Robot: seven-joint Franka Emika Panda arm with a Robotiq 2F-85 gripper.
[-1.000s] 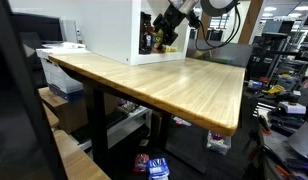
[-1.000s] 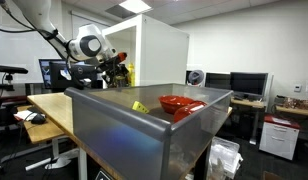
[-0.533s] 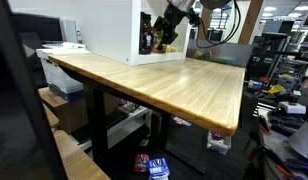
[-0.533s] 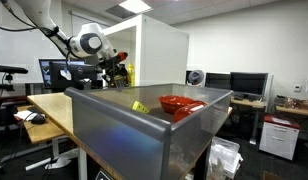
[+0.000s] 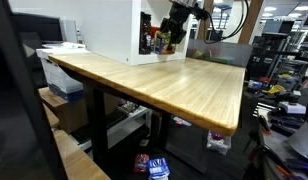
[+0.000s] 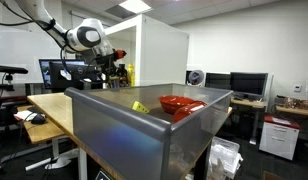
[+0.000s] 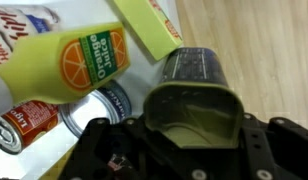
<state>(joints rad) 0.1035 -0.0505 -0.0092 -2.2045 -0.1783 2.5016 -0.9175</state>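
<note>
Tin (image 7: 194,95) glossy mtl; table (image 5: 164,75) smooth wood.

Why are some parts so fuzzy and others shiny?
Wrist view: the dark tin sits so close it blurs, the juice bottle reads sharper. In an exterior view the grey bin fills the foreground, soft, with a bluish sheen.

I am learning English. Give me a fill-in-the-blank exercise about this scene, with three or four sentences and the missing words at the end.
1. The end effector holds a dark can, and the table is made of ___.
2. The bottle beside the can shows a picture of an ___.
3. The box near the bottle is ___ in colour.
4. In an exterior view, the bowl inside the grey bin is ___.
Missing words: wood; orange; yellow; red.
</note>
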